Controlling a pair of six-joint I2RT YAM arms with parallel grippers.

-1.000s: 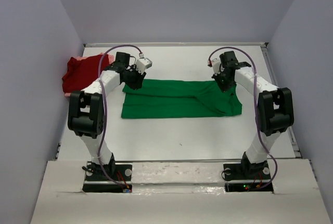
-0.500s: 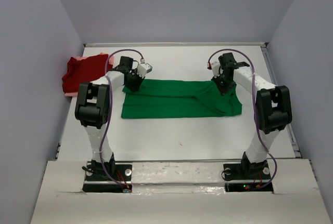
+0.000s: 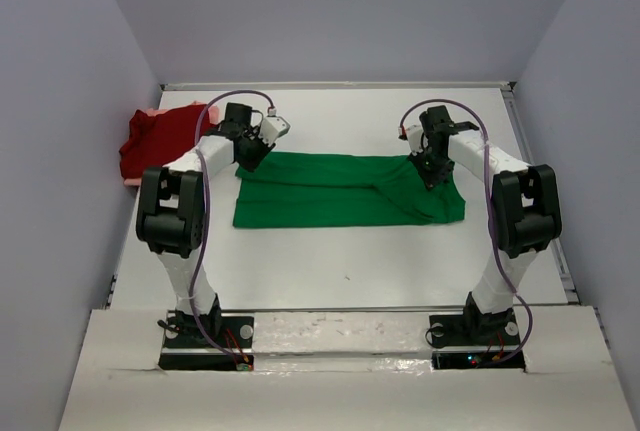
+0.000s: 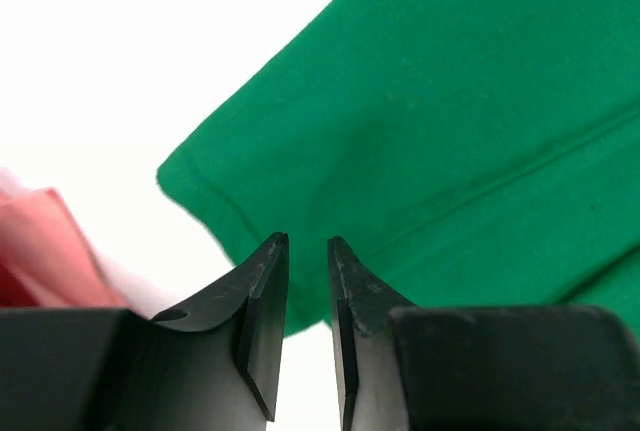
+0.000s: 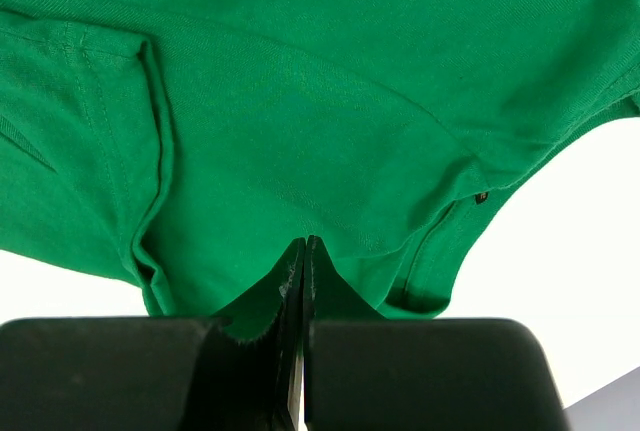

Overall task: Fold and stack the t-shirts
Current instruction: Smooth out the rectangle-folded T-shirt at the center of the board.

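On the table, right hand hovers over green t-shirt.

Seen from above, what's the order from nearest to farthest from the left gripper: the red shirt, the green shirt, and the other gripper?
From the left gripper:
1. green t-shirt: its corner lies right at the gripper.
2. dark red t-shirt: off to the left, near the table edge.
3. right gripper: across at the green t-shirt's far end.
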